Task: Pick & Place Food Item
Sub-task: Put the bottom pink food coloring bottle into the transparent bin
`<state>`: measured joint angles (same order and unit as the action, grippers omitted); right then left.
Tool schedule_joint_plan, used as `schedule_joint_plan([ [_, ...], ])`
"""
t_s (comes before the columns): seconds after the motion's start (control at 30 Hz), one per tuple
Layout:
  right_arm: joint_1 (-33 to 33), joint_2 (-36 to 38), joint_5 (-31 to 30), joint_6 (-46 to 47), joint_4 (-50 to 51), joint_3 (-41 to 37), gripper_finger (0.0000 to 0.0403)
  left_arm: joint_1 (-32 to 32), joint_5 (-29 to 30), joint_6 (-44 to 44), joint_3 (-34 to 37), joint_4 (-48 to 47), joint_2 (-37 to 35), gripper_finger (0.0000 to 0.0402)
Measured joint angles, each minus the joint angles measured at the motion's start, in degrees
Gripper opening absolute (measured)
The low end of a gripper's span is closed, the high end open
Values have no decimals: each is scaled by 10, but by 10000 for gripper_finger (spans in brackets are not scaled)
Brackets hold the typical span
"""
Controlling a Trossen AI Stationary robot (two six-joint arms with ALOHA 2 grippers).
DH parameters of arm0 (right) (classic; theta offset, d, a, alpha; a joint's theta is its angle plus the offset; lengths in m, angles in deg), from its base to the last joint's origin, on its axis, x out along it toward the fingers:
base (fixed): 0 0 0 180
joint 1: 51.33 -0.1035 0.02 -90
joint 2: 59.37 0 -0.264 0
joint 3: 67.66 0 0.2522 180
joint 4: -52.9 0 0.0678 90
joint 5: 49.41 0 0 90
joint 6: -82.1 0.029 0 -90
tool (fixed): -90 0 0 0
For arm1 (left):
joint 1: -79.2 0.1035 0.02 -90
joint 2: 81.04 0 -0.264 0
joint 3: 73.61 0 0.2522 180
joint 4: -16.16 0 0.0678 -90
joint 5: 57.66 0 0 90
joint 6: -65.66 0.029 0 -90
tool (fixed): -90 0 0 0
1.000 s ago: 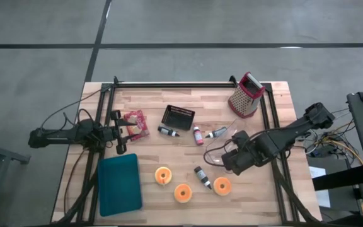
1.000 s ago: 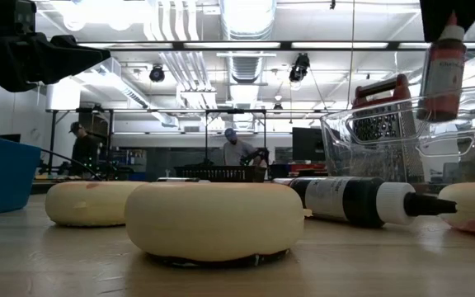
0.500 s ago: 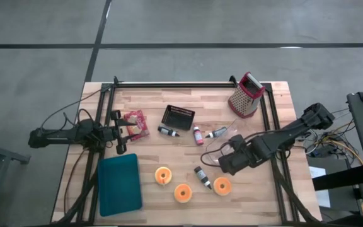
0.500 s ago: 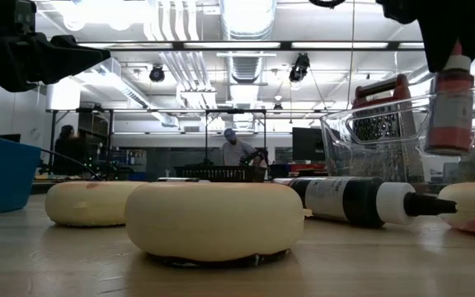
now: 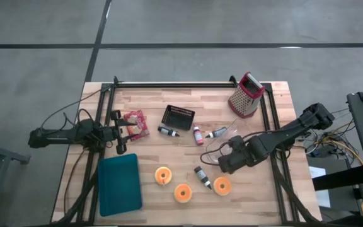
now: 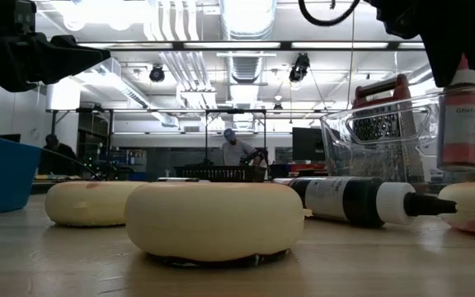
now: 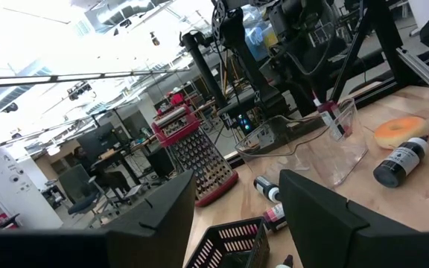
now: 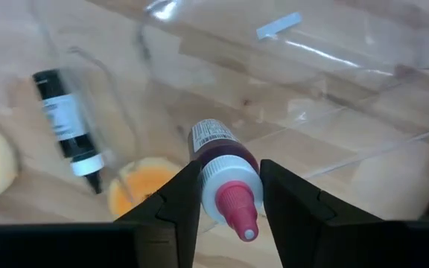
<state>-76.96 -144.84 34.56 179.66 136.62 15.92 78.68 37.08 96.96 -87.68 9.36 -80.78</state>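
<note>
Two arms are on this counter point(image 5: 188, 101), and only the right arm point(image 5: 276, 140) is working. The right jaws are part-way closed on a small red-filled bottle point(image 8: 220, 158), one finger on each side just below its red cap. They hold it upright, clear of the counter. In the low view, the red-filled bottle point(image 6: 462, 115) hangs cap-up against the clear plastic container point(image 6: 386, 140). I read this as carrying the bottle to that container and keeping the nozzle upward so nothing leaks. I cannot tell whether the bottle is already inside the container walls or just beside them.

The left arm point(image 5: 74, 133) waits at the counter's left edge, beside a red snack packet point(image 5: 135, 122). The left jaws stand open with nothing between them.

Close to the drop point, a black-labelled bottle point(image 5: 202, 176) lies on its side beside an orange doughnut point(image 5: 222, 185). Two more doughnuts point(image 5: 162, 175) point(image 5: 183, 192) sit further left, near a teal tray point(image 5: 118, 184). Further back are a black basket point(image 5: 178, 116), a red grater point(image 5: 246, 96) and three small bottles point(image 5: 198, 135) lying flat.

The thin clear rim looks like the main obstacle. A low approach could clip and shove it, and a release off centre could tip the bottle onto the doughnut.
</note>
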Motion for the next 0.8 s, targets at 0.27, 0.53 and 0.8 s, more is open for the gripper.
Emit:
schedule_joint_plan([
  [0.27,6,17,-1,18,71,-1,124,0,0,0,0,0,0,200],
  [0.53,5,88,-29,39,70,-66,127,0,0,0,0,0,0,200],
  [0.8,21,186,-43,74,49,-158,129,0,0,0,0,0,0,200],
])
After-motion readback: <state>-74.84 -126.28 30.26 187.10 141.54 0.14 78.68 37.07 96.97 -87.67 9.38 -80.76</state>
